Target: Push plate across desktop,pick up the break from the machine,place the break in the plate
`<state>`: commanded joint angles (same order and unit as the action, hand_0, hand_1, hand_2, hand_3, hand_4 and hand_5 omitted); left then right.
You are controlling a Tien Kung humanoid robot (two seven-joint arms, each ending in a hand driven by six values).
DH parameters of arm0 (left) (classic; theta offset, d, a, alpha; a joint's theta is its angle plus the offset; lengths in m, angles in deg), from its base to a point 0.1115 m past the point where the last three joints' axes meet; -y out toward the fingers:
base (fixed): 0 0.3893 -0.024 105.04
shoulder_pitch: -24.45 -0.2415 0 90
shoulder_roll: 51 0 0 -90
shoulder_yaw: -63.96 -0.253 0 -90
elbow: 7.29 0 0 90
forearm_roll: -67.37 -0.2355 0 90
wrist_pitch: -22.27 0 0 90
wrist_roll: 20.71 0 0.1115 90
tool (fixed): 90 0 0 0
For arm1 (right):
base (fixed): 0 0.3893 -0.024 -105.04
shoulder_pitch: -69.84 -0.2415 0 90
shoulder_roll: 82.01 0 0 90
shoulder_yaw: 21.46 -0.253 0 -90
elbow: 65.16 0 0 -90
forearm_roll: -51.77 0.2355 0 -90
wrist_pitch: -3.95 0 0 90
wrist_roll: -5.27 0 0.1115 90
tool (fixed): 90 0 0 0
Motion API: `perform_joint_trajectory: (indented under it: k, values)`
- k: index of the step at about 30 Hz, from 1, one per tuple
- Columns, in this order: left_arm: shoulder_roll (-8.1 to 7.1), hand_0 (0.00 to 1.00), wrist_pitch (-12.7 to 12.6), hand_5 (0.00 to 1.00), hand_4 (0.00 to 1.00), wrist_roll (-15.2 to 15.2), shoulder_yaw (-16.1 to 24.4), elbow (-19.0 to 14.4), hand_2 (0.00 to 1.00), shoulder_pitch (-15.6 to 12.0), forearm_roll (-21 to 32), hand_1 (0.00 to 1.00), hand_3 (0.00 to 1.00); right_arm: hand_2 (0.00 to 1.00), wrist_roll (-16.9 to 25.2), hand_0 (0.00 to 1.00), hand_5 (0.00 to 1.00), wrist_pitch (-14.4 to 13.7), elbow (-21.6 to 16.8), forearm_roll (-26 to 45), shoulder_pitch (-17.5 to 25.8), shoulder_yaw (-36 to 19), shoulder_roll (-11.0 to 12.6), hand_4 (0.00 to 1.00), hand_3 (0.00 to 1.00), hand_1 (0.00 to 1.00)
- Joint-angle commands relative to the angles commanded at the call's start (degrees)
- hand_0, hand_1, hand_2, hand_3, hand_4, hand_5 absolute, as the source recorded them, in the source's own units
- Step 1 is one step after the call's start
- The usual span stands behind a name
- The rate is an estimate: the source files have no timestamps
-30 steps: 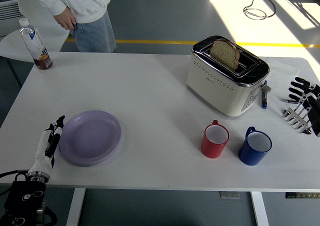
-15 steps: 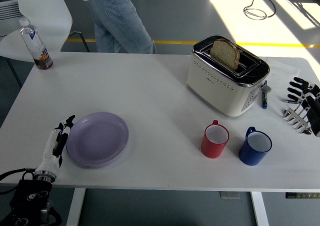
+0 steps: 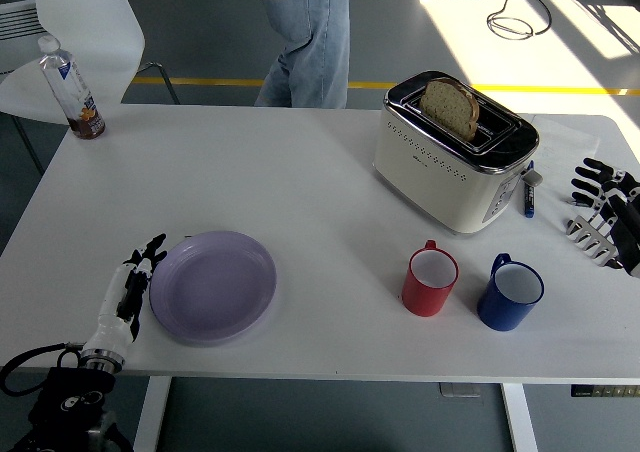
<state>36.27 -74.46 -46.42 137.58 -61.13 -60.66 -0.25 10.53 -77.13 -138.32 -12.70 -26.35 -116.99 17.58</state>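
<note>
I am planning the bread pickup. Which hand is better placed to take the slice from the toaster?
Probably the right hand: it rests at the table's right edge, just beyond the toaster holding the bread slice. The left hand is far off, against the purple plate.

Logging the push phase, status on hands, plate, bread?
Left hand open, flat against the lavender plate. Right hand idle at the right edge. Bread in toaster. Red mug in the plate's path.
</note>
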Motion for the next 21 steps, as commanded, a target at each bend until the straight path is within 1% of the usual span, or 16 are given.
perform_joint_trajectory:
  k: [10, 21]
  values:
    - [-0.39, 0.902, 0.32, 0.998, 0.531, 0.01, -2.67, -1.66, 0.953, -0.45, 2.73, 0.914, 0.868, 0.762, 0.02, 0.813, 0.591, -0.09, 0.00, 0.00, -0.05, -0.19, 0.00, 0.471, 0.737, 0.763]
    - [-0.81, 0.897, 0.97, 0.998, 0.529, -0.03, -5.11, -2.73, 0.949, -0.06, 5.61, 0.910, 0.863, 0.763, 0.01, 0.812, 0.591, -0.05, 0.04, -0.06, -0.49, -0.23, -0.12, 0.472, 0.737, 0.763]
